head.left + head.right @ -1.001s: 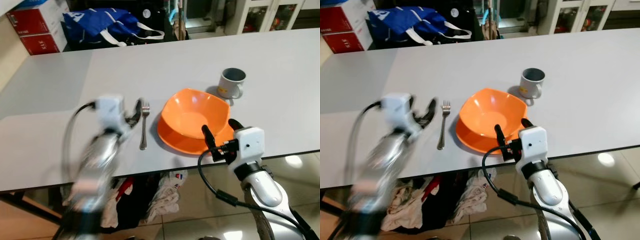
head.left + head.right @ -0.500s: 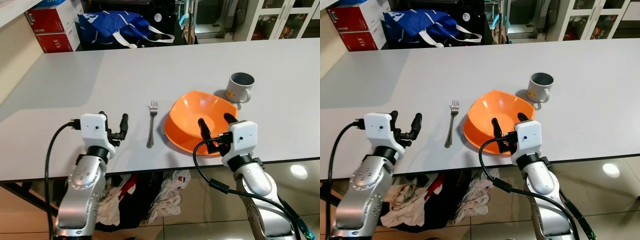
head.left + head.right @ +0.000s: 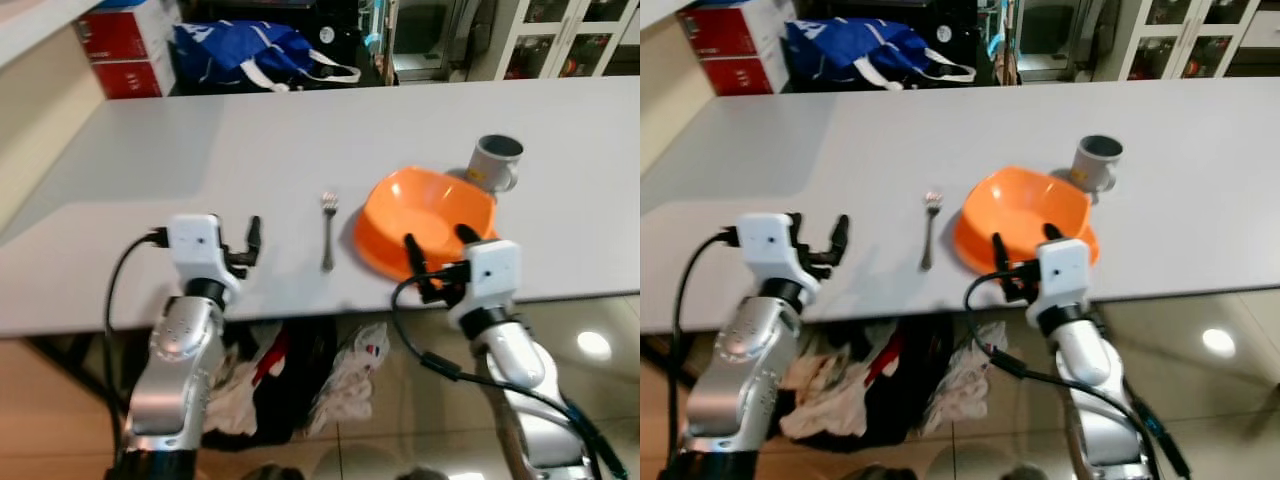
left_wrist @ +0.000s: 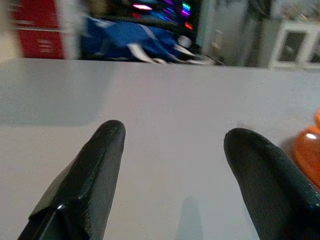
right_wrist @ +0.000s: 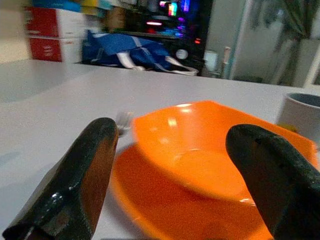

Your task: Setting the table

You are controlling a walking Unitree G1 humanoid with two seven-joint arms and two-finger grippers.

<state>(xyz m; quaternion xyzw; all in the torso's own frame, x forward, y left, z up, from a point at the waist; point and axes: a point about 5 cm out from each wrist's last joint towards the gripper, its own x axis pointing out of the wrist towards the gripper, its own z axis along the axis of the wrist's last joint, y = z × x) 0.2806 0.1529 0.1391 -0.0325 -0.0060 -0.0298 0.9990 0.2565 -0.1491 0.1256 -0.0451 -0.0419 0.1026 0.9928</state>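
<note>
An orange bowl sits on an orange plate near the front edge of the grey table. A metal fork lies just left of it, and a grey mug stands behind it to the right. My right gripper hovers open at the bowl's near rim, its fingers spread less wide than the bowl. My left gripper is open over bare table left of the fork, nothing between its fingers.
A blue bag and red boxes lie beyond the table's far edge. White cabinets stand at the back right. Clothes are heaped on the floor under the table's front edge.
The left arm has drawn back from beside the fork to the left. The whole picture has shifted, showing more floor. Both grippers stay open; bowl, fork and mug lie as before.
</note>
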